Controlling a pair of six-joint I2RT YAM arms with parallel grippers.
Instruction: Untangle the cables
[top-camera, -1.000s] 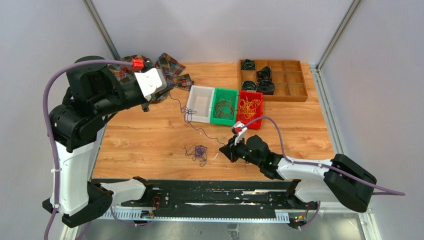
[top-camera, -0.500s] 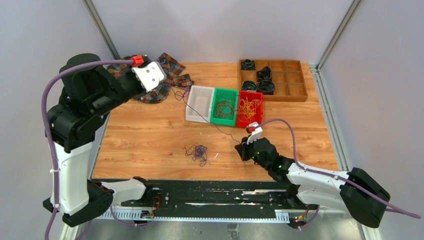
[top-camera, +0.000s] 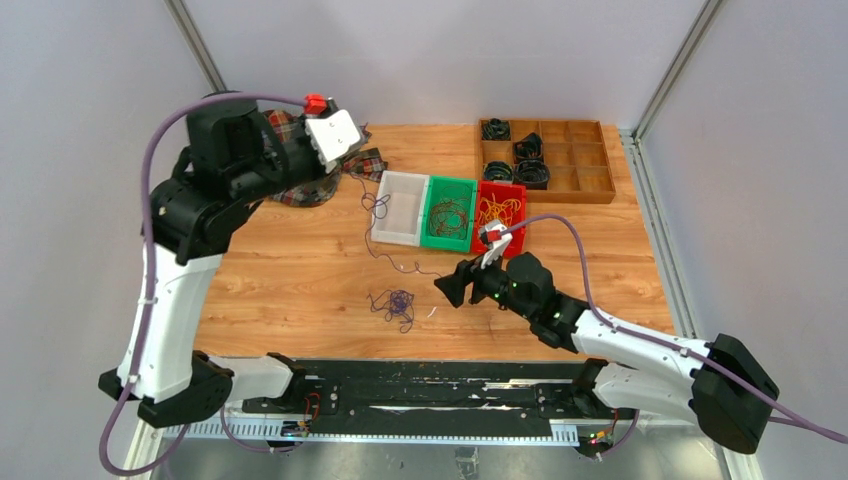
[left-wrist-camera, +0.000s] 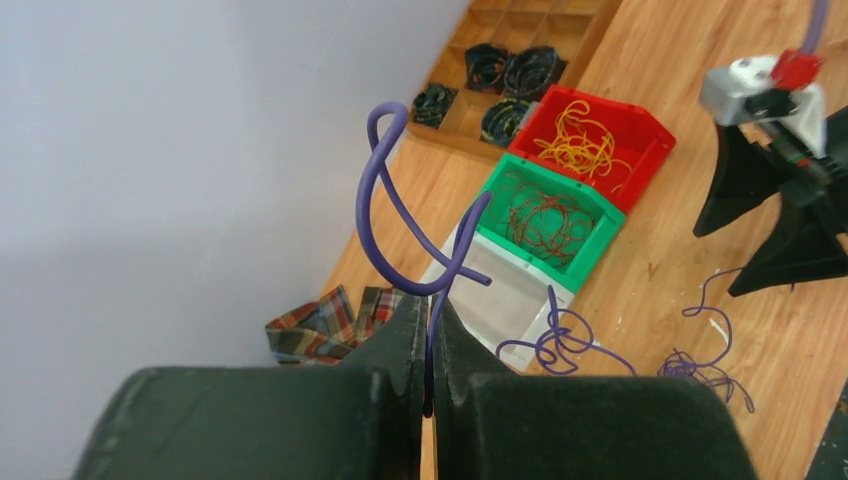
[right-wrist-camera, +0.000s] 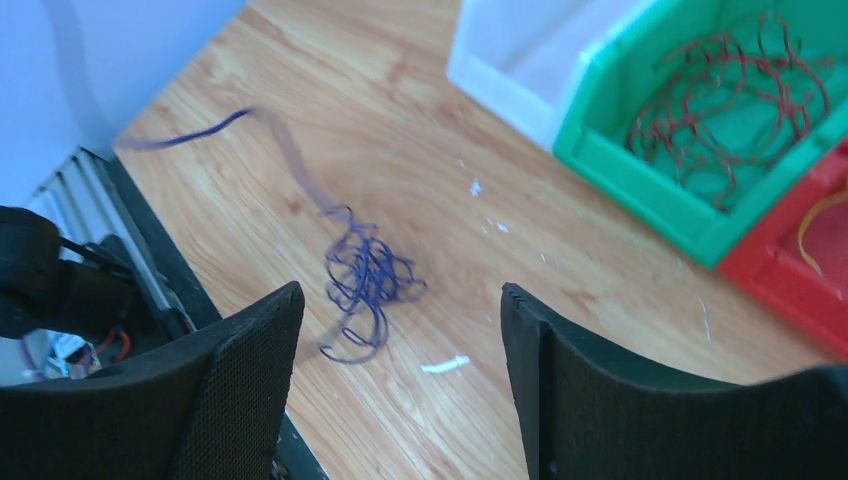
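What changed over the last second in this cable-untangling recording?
The right end effector opened, letting go of the purple cable, and rose a little. The left end effector, still shut on that cable, moved back toward the far wall; the cable now hangs slack. The loose tangle, bins and wooden tray stayed put.

A wooden table (top-camera: 300, 270) carries a white bin (top-camera: 400, 208), a green bin (top-camera: 447, 245) and a red bin (top-camera: 503, 187) touching side by side near its middle, with a wooden tray (top-camera: 590, 160) of compartments at the far right corner and a crumpled plaid cloth (top-camera: 365, 162) at the far left. Towards the near edge lies a small purple tangle (top-camera: 398, 303), a tiny white scrap (top-camera: 432, 312) just beside it. A loose purple cable (left-wrist-camera: 560, 345) curls over the boards in front of the white bin.
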